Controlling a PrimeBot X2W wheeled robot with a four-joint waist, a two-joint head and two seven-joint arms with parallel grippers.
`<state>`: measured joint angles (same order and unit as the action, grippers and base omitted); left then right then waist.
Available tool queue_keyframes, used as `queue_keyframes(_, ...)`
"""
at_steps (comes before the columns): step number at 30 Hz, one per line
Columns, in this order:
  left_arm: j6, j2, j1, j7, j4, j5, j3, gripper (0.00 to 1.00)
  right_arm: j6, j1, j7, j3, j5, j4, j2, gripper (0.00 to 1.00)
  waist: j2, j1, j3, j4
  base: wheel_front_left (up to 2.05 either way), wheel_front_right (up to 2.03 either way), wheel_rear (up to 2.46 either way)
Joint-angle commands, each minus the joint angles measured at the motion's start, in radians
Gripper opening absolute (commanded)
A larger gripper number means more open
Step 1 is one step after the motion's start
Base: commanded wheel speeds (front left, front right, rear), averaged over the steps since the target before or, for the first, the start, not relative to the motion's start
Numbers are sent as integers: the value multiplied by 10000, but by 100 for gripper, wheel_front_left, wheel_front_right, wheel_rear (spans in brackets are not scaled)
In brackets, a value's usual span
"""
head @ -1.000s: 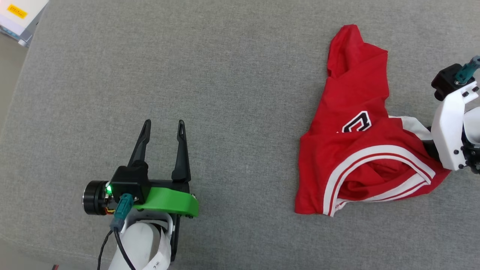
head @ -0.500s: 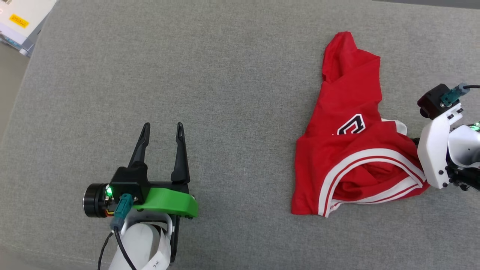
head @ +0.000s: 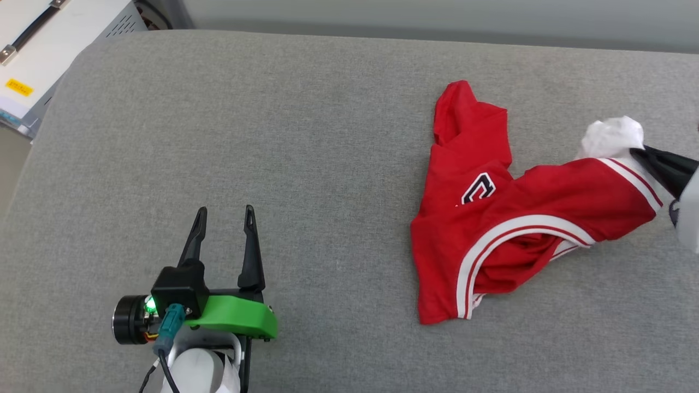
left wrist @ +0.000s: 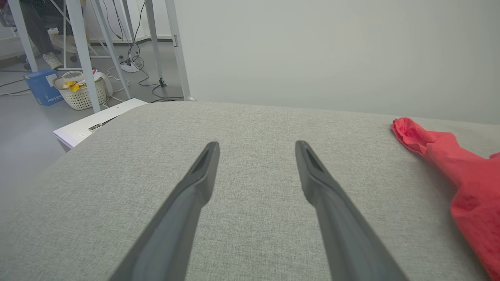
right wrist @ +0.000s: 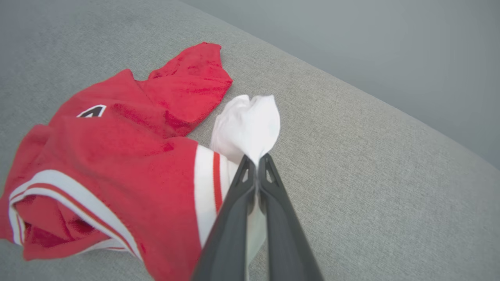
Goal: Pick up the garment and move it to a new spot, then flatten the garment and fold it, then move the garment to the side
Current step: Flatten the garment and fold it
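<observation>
The two long dark fingers of the right gripper (right wrist: 257,160) are seen pressed together on the bunched white short sleeve (right wrist: 250,117) of the red jersey-style T-shirt with red-and-white striped trim (head: 491,229). The sleeve is pinched between the tips and, it is judged, drawn slightly upward. In the head view this grip sits at 3 o'clock. From it the rest of the T-shirt is spread, crumpled, toward 9 o'clock on the grey woven fabric surface (head: 327,136), with part of a dark letter showing. The left gripper (head: 225,209) is held at 7 o'clock, fingers apart with nothing between them, well apart from the T-shirt. The first step, the pick-up, is judged to be in hand. Next, a lift and a carry to a new spot are called for, with the pinch kept firm so that the thin sleeve is not lost.
</observation>
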<state>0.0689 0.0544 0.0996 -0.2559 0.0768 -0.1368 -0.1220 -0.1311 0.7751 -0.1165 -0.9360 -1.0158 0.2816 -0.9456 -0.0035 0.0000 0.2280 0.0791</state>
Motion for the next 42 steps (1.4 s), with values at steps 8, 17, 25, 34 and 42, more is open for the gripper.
queue_keyframes(8, -6, -41, -239, -59, -111, 189, 114, 100, 4, -2394, 1474, 1744, -684, 953, -352, 0, 35, 0, -284, -518, 0, 0, 0)
queue_keyframes(17, -44, -41, -38, -59, -76, 163, 39, 100, 4, -4462, 1699, 2655, -1500, 3146, 519, 0, 35, 0, -88, -492, 0, 0, 0)
queue_keyframes(25, -10, -41, -165, -59, 36, 157, -22, 100, 4, -4455, 3098, 3193, -919, 4461, 1218, 100, 35, 0, -401, -286, 0, 0, 0)
queue_keyframes(34, -36, -41, -386, -59, -36, 278, 92, 100, 4, -3476, 3775, 5648, 1584, 2843, 1093, 100, 35, 0, -667, -363, 0, 0, 0)
queue_keyframes(42, -30, -41, -433, -59, -68, 275, 7, 100, 4, -4012, 3031, 7308, 4215, -1321, 2116, 100, 35, 0, -747, -237, 0, 0, 0)
